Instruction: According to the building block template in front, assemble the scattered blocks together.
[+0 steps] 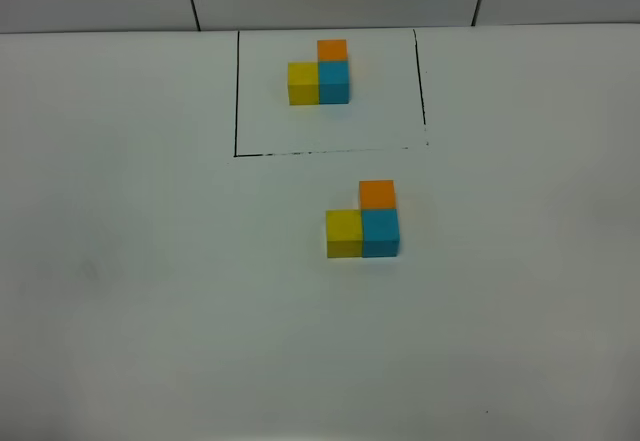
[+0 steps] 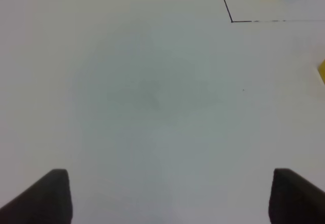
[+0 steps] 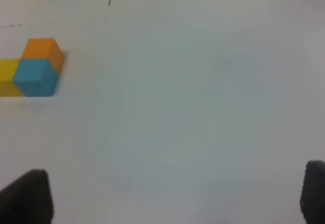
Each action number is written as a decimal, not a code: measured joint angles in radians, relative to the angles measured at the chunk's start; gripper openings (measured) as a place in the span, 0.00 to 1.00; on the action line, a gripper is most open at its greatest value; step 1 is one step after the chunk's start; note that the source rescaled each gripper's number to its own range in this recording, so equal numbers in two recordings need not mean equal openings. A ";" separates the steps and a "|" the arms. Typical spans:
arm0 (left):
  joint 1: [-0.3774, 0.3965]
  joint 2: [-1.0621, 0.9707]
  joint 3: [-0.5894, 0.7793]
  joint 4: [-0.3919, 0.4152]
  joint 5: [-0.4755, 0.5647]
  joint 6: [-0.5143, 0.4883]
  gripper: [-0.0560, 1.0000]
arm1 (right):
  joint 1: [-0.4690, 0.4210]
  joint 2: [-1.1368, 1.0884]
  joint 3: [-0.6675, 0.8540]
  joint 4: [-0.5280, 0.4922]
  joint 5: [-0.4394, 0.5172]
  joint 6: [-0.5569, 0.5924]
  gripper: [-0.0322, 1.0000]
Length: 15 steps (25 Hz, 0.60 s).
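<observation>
On the white table (image 1: 140,291), the template of three joined matte cubes (image 1: 320,74) sits toward 12 o'clock inside its thin black drawn rectangle (image 1: 236,91). Just outside that frame, toward 5 o'clock from it, my three loose cubes touch in the same L: yellow cube (image 1: 344,233) at 9 o'clock of the blue cube (image 1: 380,232), orange cube (image 1: 377,194) at its 12. My left gripper (image 2: 167,196) and right gripper (image 3: 175,196) both hang spread wide, holding nothing.

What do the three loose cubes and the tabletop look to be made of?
The yellow cube, blue cube and orange cube look like painted wood or foam: flat matte faces, no glare. The table looks like a smooth white laminate or board; which one is uncertain.
</observation>
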 joint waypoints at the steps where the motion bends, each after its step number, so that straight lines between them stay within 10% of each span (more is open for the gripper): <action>1: 0.000 0.000 0.000 0.000 0.000 0.000 0.69 | 0.000 -0.005 0.002 0.000 0.005 0.000 0.96; 15: 0.000 0.000 0.000 0.000 0.001 0.000 0.69 | 0.000 -0.052 0.002 -0.012 0.008 0.023 0.72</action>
